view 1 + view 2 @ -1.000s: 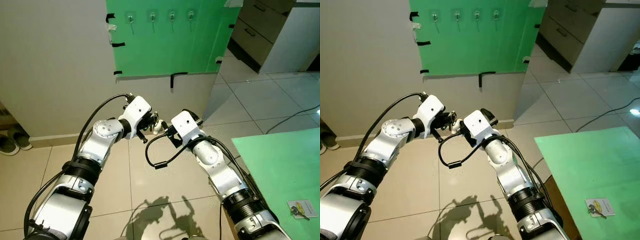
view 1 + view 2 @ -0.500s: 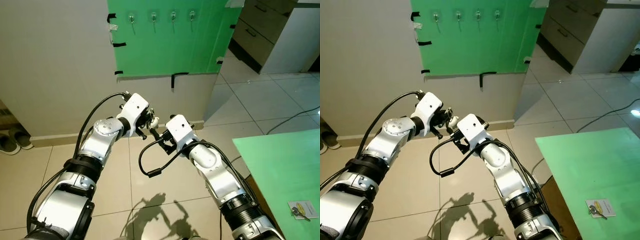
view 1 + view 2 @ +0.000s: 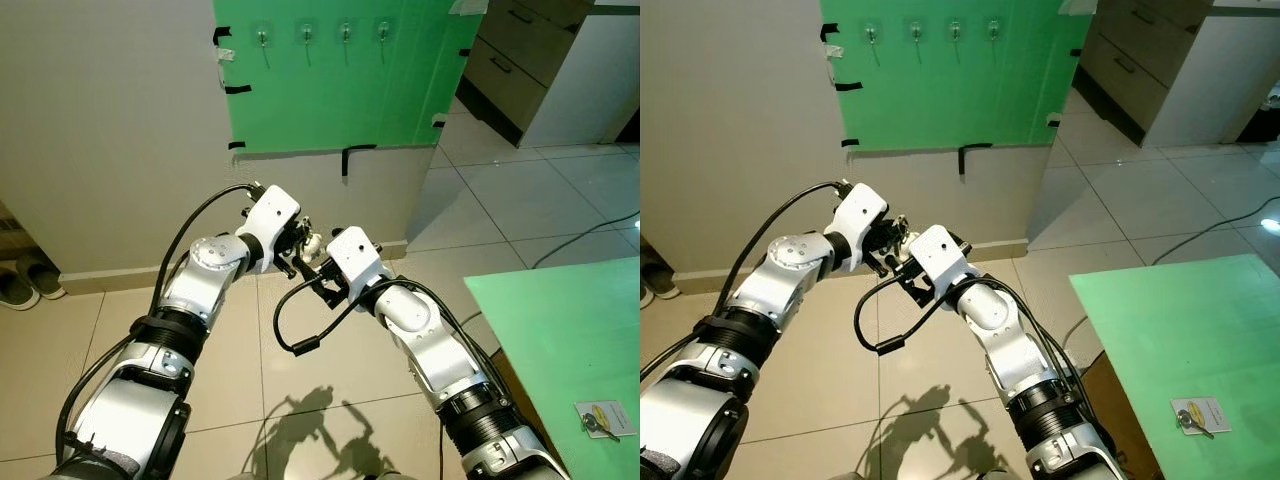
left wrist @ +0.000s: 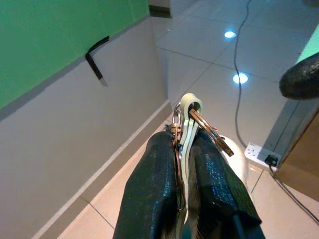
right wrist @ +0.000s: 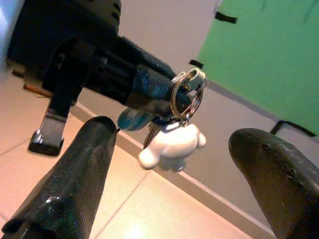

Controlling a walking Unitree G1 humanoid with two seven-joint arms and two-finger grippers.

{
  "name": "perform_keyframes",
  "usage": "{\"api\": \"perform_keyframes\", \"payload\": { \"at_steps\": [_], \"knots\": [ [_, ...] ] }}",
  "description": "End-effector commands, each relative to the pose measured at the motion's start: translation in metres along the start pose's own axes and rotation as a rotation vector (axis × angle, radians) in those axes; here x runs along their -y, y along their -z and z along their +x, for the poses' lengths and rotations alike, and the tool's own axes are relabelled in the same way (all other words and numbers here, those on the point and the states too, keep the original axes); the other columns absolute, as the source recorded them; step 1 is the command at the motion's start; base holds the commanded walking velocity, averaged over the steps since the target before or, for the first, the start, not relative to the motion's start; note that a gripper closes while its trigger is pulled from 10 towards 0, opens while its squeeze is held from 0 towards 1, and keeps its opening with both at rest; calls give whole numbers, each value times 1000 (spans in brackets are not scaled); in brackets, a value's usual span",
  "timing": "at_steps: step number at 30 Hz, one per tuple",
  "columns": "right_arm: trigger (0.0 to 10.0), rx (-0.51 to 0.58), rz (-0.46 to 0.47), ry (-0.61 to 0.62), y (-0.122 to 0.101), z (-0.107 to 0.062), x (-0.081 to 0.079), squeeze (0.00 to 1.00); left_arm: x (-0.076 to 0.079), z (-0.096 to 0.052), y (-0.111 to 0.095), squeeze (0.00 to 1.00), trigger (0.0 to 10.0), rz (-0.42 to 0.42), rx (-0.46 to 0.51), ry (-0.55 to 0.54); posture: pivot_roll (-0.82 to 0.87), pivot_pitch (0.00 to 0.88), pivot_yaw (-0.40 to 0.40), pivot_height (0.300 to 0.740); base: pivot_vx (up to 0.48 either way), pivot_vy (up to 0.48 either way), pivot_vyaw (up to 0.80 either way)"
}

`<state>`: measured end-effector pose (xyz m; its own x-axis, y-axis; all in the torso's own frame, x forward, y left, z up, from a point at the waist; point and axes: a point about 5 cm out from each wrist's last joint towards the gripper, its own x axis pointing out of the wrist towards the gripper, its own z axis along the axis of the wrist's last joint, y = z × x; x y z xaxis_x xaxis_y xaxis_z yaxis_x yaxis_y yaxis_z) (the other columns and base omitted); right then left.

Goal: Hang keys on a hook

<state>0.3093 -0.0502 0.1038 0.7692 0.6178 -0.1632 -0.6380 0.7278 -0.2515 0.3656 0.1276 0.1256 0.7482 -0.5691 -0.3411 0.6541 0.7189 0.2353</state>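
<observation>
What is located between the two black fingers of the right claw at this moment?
In the right wrist view, the keys with a white figurine hang in the gap of the open right claw, held by the left claw.

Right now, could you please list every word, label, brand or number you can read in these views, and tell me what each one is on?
No text can be read anywhere in these views.
The yellow-and-white card on the green table may carry print, but it is too small to read.
The white figure charm on the keys, held in the left gripper, shows no writing.
The green board with its hooks bears no label.
</observation>
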Motion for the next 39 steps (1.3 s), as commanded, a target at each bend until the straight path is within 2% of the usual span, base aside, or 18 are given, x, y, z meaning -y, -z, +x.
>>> {"api": "perform_keyframes", "payload": {
  "at_steps": [1, 5, 7, 10, 23, 39],
  "knots": [
    [10000, -15, 14, -8, 2, -1, 8, 0, -6, -3, -13, 0, 10000, 37, 47, 5, -76, 0, 16, 740, 0, 0, 0],
    [10000, -30, 22, -1, 6, -3, 17, 0, -8, -6, -17, 0, 10000, 47, 59, 31, -73, 0, 16, 740, 0, 0, 0],
    [10000, -36, 43, 7, 8, -4, 25, 0, -7, -7, -25, 0, 10000, 59, 92, 70, -71, 0, 16, 740, 0, 0, 0],
    [10000, -33, 55, 15, 8, -3, 28, 0, -5, -7, -29, 0, 10000, 61, 105, 78, -71, 0, 17, 740, 0, 0, 0],
    [10000, 9, 115, -26, 3, 5, 19, 0, 2, -7, -32, 0, 10000, 58, 118, 114, -66, 0, 19, 740, 0, 0, 0],
    [10000, 46, 131, 30, -3, 9, 27, 0, 9, -6, -30, 0, 10000, 57, 106, 131, -68, 0, 18, 740, 0, 0, 0]
  ]
}}
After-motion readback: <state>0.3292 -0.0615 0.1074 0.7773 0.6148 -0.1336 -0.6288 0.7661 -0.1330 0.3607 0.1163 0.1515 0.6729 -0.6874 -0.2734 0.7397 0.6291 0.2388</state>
